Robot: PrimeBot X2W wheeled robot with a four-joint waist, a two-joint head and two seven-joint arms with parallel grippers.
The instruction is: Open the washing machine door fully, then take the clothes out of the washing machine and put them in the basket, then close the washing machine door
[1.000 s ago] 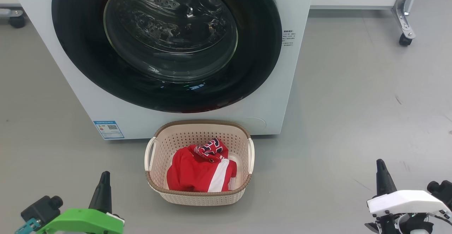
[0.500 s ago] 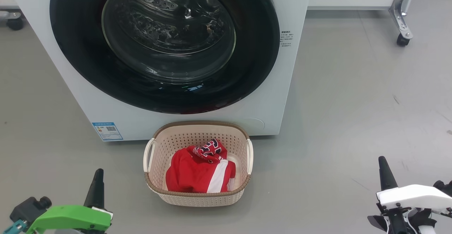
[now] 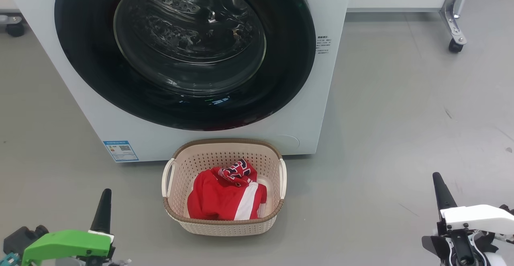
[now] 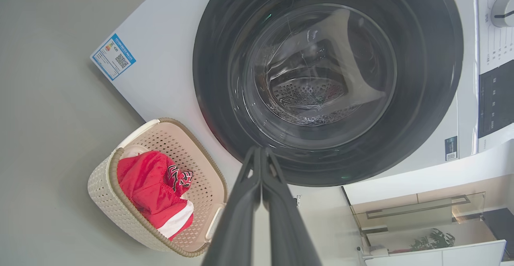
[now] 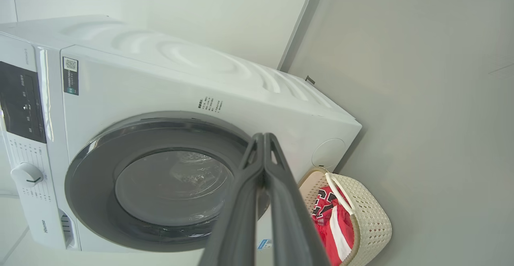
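Note:
The white washing machine (image 3: 209,137) stands ahead with its round black washing machine door (image 3: 281,69) flat against the front, the steel drum showing through the glass. On the floor just before it sits the cream basket (image 3: 223,224) holding the red clothes (image 3: 221,199). Low at the left my left gripper (image 3: 105,197) is shut and empty, well left of the basket. My right gripper (image 3: 438,181) is shut and empty far to the right. The left wrist view shows my left gripper (image 4: 260,150) before the door (image 4: 421,97), with the basket (image 4: 104,201) and clothes (image 4: 148,185) lower left. The right wrist view holds the right gripper (image 5: 263,136), door (image 5: 92,201), basket (image 5: 369,213) and clothes (image 5: 329,222).
Grey floor spreads to both sides. A metal frame leg on a castor (image 3: 453,46) stands at the back right, and another castor (image 3: 15,29) at the back left. A blue label sticker (image 3: 120,150) marks the machine's lower left corner.
Both grippers have risen slightly and drifted outward in the head view, while the view itself shifted slightly. Door, basket and clothes are as before.

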